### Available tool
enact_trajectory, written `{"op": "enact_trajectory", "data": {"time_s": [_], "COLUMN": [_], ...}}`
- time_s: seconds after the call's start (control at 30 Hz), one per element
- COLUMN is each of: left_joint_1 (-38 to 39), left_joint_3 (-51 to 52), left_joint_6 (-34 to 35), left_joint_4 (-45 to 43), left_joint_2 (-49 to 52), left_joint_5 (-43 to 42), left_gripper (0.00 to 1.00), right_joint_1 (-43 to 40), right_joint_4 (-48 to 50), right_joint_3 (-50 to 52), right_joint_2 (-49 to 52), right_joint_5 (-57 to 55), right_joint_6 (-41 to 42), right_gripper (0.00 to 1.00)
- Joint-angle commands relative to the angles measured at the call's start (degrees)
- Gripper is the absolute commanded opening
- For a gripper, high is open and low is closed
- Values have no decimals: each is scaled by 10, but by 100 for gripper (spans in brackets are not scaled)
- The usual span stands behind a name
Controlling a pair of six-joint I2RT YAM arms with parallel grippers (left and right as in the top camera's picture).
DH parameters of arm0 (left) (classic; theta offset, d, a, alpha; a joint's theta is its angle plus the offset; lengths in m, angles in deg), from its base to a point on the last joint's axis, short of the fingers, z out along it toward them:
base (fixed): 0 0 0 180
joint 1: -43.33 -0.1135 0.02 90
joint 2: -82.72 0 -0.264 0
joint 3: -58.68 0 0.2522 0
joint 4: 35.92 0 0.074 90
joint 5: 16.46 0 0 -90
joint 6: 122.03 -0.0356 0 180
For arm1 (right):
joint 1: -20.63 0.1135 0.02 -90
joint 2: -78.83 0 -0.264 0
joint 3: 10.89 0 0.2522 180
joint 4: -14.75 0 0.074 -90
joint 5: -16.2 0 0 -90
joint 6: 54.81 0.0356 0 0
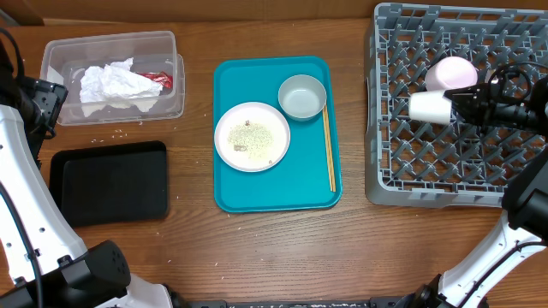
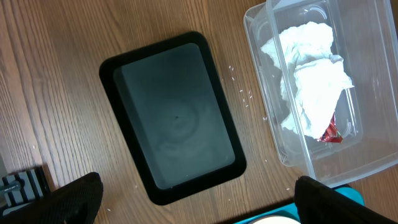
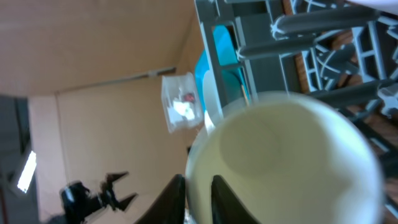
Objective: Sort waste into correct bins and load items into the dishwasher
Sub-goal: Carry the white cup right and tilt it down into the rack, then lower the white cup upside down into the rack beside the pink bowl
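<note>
Placement is looking imminent: right gripper (image 1: 460, 104) is pinching the small white cup (image 1: 430, 106) at its rim above the dish rack (image 1: 402, 171), frame right. Lower it onto the rack floor before releasing. Left gripper (image 2: 199, 208) is hanging wide open.

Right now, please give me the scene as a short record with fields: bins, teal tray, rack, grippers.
clear tub: holds crumpled napkin and red wrapper
black tray: nothing visible in it
teal tray: plate with rice grains, bowl, chopsticks along its right edge
dish rack: pale-pink dish; small white cup sideways above the rack
left gripper: open, above the black tray
right gripper: fingers astride the cup's rim; grip unclear
</note>
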Motion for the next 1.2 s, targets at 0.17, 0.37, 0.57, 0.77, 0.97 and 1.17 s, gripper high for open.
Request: {"op": "enact_trajectory", "data": {"time_s": [0.17, 0.37, 0.57, 0.77, 0.97, 1.17], "left_joint_1": [-1, -1, -1, -1, -1, -1], "left_joint_3": [3, 3, 3, 3, 3, 3], "left_joint_6": [-5, -5, -5, -5, -5, -5], "left_joint_4": [0, 0, 0, 0, 0, 0], "left_joint_2": [4, 4, 4, 4, 4, 4], "left_joint_5": [2, 2, 2, 2, 2, 2], "left_gripper": [100, 100, 100, 100, 100, 100], "right_joint_1": [-13, -22, -15, 10, 94, 186], "right_joint_4": [1, 0, -9, -17, -48, -24], "right_joint_3": [-7, -41, -123, -223, -213, -180], "right_joint_2": [-8, -11, -39, -76, -77, -74], "right_joint_5": [-23, -135, -210, -286, -313, -484], "right_joint_6": [19, 73, 76, 75, -79, -71], "right_gripper": [21, 14, 16, 47, 49, 50]}}
